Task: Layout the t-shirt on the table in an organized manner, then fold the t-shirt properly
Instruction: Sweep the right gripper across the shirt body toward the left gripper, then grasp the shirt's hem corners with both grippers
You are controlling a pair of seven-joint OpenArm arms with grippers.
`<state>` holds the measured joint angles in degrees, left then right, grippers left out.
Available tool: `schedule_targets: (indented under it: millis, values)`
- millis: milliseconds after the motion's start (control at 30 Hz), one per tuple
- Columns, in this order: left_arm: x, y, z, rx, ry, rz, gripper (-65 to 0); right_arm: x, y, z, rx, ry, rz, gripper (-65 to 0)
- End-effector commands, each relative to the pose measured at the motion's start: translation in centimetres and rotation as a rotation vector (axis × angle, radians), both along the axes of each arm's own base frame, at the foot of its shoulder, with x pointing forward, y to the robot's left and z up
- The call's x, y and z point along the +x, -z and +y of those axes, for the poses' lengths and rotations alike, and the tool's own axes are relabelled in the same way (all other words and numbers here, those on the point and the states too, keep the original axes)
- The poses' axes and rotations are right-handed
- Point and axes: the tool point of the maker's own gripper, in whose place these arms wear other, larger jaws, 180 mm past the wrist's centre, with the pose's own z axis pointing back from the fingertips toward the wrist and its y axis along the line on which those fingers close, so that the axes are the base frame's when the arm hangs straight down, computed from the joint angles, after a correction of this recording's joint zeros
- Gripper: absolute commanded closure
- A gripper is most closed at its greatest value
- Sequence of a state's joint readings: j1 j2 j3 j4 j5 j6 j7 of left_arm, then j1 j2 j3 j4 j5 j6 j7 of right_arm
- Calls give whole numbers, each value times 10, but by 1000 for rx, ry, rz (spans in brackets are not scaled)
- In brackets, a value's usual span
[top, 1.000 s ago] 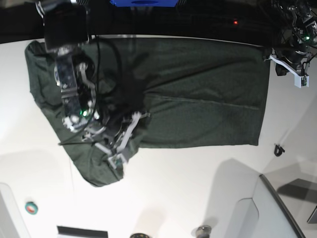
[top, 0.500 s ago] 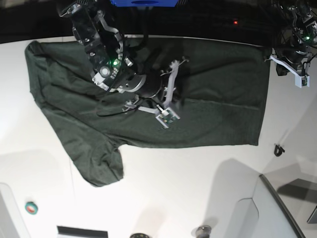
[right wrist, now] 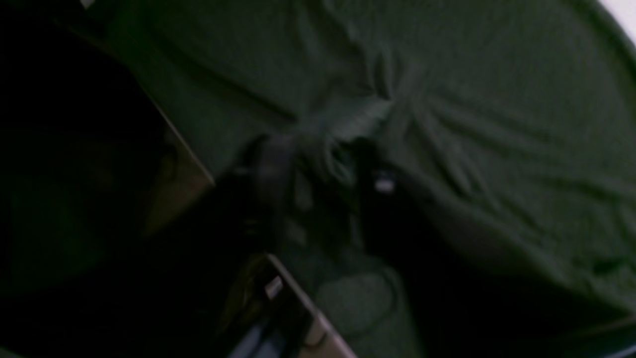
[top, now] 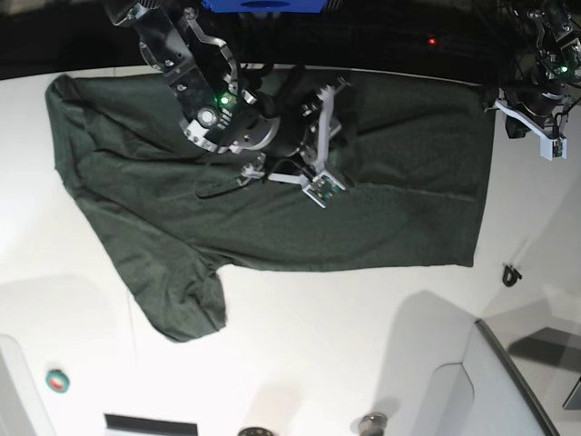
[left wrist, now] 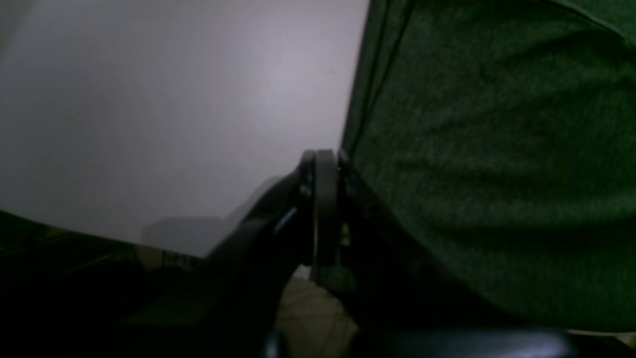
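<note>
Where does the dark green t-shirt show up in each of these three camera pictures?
Base view: the t-shirt spreads across the upper middle of the white table, one sleeve hanging toward the lower left.
Left wrist view: it fills the right half; the left gripper is pinched shut on its edge.
Right wrist view: it fills the upper and right part of the picture, bunched around the right gripper.
Shared landmark: the shirt's straight edge against the white table.

Dk green t-shirt spread mostly flat, wrinkled, on white table.

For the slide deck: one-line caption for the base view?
Right gripper over the green t-shirt spread on the table; left gripper at its corner.
</note>
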<state>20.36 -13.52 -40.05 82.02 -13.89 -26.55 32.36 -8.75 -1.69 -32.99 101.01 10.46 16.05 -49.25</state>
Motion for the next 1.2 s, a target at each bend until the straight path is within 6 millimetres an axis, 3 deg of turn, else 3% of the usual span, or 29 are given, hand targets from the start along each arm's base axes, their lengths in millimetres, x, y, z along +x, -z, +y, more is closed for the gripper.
schedule_targets:
  millis: [0, 100, 233, 333, 400, 467, 500, 633, 767, 867, 1167]
  values:
    - [6, -11, 7, 23, 6, -32, 0, 12, -21, 4, 61, 14, -63, -270]
    - [5, -11, 8, 26, 7, -29, 0, 50, -34, -37, 77, 169, -135, -254]
    - [2, -13, 11, 32, 9, -24, 0, 117, -34, -127, 58, 461, -205, -249]
    - [-1, -12, 11, 35, 12, -18, 0, 168, -19, -191, 19, 635, -172, -249]
    - [-2, -12, 11, 35, 11, -17, 0, 196, -4, -223, 21, 734, -112, -249]
    - [-1, -12, 11, 35, 12, -18, 0, 217, 12, -265, 7, 828, -38, -249]
    - [-1, -12, 11, 35, 12, -18, 0, 227, 18, -275, 7, 849, -11, -246]
    - [-12, -13, 19, 44, -15, -11, 0, 242, 44, -306, 1, 900, -3, -246]
    - [-18, -20, 35, 62, -63, -22, 0, 238, 67, -324, -28, 918, 14, -249]
    - [-21, -23, 36, 54, -35, -28, 0, 231, 80, -324, -48, 908, 31, -249]
    - [-22, -28, 39, 51, -29, -43, 0, 229, 83, -325, -48, 911, 25, -243]
